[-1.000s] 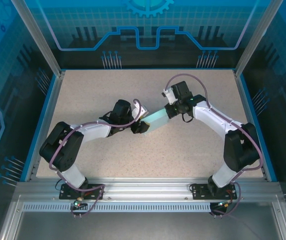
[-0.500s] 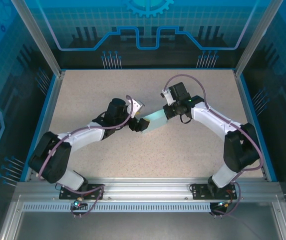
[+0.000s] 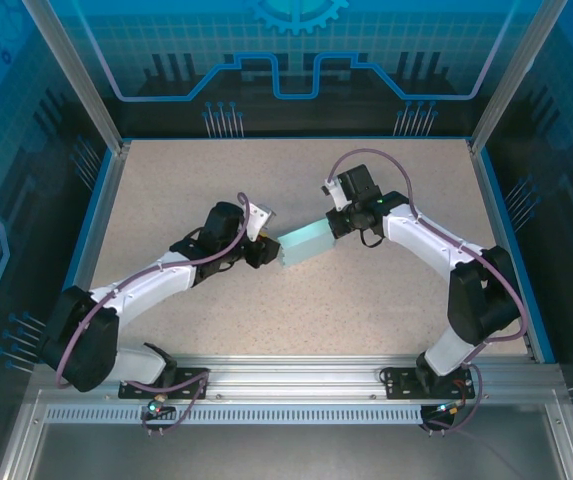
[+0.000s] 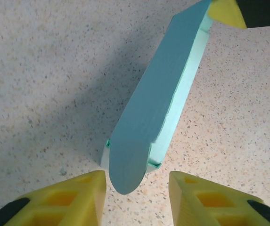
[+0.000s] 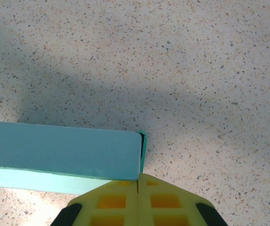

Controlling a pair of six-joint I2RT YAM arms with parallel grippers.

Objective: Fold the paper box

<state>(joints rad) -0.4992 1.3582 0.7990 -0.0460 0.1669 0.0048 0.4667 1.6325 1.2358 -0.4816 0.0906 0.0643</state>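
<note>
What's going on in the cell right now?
Two arms are working a teal paper box mid-table. The right gripper is shut, pinching a thin flap at one end. The left gripper is open at the other end, fingers either side of the rounded flap, not visibly touching it.

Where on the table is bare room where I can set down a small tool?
Free: the far strip of the table behind both arms, and the near-middle patch between the left arm, the right arm and the front rail. Crowded: the centre, where both arms meet at the paper box.
</note>
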